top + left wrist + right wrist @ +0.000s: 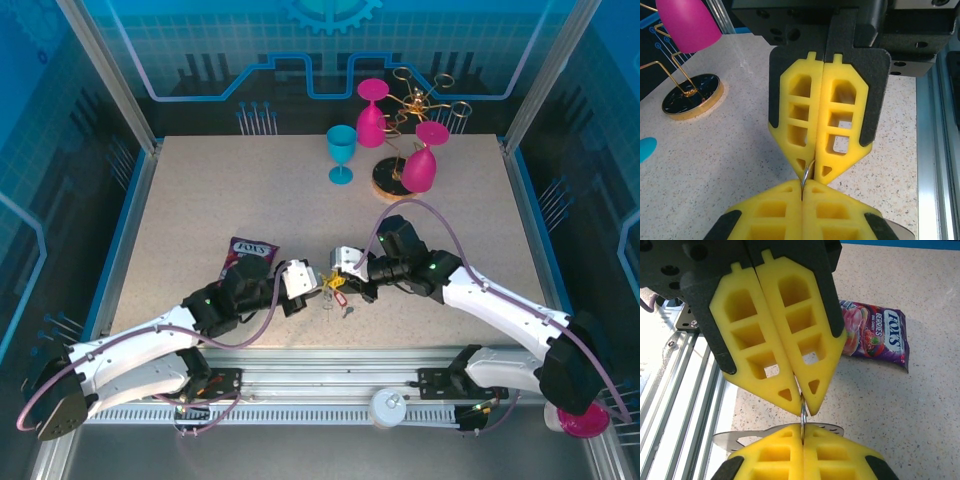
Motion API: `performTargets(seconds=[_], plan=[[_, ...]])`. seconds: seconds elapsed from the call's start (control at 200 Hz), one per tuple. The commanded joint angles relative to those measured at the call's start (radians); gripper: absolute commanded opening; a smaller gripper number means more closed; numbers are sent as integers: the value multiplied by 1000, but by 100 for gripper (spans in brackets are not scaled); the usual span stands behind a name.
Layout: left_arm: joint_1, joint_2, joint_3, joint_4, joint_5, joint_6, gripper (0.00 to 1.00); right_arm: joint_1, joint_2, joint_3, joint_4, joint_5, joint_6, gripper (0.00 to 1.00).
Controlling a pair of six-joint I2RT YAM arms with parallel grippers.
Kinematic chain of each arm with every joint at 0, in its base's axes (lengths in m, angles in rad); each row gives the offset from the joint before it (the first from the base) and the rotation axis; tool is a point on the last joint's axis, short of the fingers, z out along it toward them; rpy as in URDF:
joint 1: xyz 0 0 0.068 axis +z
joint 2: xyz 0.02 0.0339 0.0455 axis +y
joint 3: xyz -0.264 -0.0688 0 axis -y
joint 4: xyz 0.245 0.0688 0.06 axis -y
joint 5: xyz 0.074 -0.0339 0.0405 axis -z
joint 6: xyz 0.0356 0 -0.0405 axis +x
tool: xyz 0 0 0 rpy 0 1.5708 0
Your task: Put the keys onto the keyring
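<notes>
Fingertip to fingertip near the front edge of the table (200, 200), left gripper (802, 192) and right gripper (814, 167) are both clamped shut on one thin silver wire ring (806, 176) bridging them. Just under that meeting point sit the keys (341, 298) with their red tag; hanging or resting, I cannot tell. Slightly farther lies a purple candy packet (875, 332). At the back stand a blue goblet (341, 150) and a gold rack (420, 105) with pink glasses (372, 110).

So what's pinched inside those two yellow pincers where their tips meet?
A thin silver wire ring shows between the shut left pincer and shut right pincer. The rest of it, and anything on it, is covered by their yellow pads.
</notes>
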Motion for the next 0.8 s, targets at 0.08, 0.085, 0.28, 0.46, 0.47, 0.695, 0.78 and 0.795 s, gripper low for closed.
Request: performTargets(seconds=[0.08, 0.085, 0.28, 0.46, 0.47, 0.695, 0.78, 0.795], plan=[[-2, 21, 22, -43, 18, 23, 0, 36, 3, 49, 57, -82, 19, 0], [-3, 21, 22, -43, 18, 22, 0, 37, 4, 49, 58, -81, 19, 0], [-2, 20, 22, -47, 25, 24, 0, 38, -2, 43, 82, -82, 33, 0], [-2, 19, 22, -51, 27, 24, 0, 39, -4, 43, 84, -80, 35, 0], [-2, 19, 22, -52, 28, 25, 0, 40, -5, 43, 84, -79, 35, 0], [-3, 22, 27, -60, 38, 26, 0, 40, -6, 43, 89, -77, 40, 0], [-2, 25, 30, -62, 45, 31, 0, 43, -7, 44, 95, -77, 45, 0], [-2, 25, 30, -63, 46, 32, 0, 44, -6, 43, 98, -77, 47, 0]])
